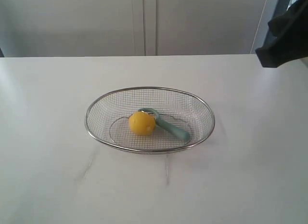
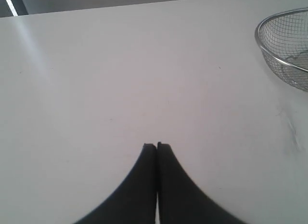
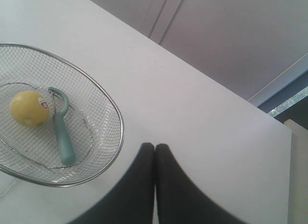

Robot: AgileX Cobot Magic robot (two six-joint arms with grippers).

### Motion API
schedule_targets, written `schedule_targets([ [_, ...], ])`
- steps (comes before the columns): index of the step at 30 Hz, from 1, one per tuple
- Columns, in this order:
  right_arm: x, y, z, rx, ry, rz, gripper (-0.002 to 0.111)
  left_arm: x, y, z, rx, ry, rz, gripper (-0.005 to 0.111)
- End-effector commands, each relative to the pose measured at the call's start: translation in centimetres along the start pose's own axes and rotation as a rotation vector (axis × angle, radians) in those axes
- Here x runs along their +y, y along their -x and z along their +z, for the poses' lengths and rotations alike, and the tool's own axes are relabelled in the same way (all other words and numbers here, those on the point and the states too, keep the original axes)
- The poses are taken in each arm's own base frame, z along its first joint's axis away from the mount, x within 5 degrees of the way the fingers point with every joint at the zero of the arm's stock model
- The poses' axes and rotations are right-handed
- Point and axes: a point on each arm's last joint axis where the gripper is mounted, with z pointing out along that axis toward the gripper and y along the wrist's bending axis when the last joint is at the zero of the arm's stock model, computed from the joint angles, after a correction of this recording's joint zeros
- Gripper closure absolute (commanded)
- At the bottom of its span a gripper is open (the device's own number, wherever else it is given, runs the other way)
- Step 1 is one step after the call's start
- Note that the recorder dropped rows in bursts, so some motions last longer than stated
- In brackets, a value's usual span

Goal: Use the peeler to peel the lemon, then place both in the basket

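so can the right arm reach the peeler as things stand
Probably yes: the peeler lies uncovered in the wire basket beside the lemon, with nothing between it and the right gripper, whose jaws are shut.

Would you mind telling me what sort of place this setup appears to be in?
Most likely a test bench staged for a kitchen chore, not a real kitchen: a plain white table, pale wall panels behind it, and only a wire basket holding a lemon and a peeler.
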Motion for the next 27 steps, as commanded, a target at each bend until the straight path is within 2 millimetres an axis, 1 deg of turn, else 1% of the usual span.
schedule_targets([
  [1,-0.27,-0.01,-0.22,-0.007,-0.013,0.008,0.108,0.00,-0.22,0.01,0.013,0.001,-0.001,0.107],
  [10,-0.27,-0.01,-0.22,-0.007,-0.013,0.008,0.108,0.31,-0.29,0.01,0.021,0.058,-0.013,0.107],
  [18,-0.27,-0.01,-0.22,-0.007,-0.013,0.008,0.108,0.12,-0.19,0.01,0.009,0.022,0.004,0.107],
  [27,-0.27,-0.01,-0.22,-0.007,-0.013,0.008,0.108,0.12,-0.19,0.01,0.009,0.022,0.003,0.107],
])
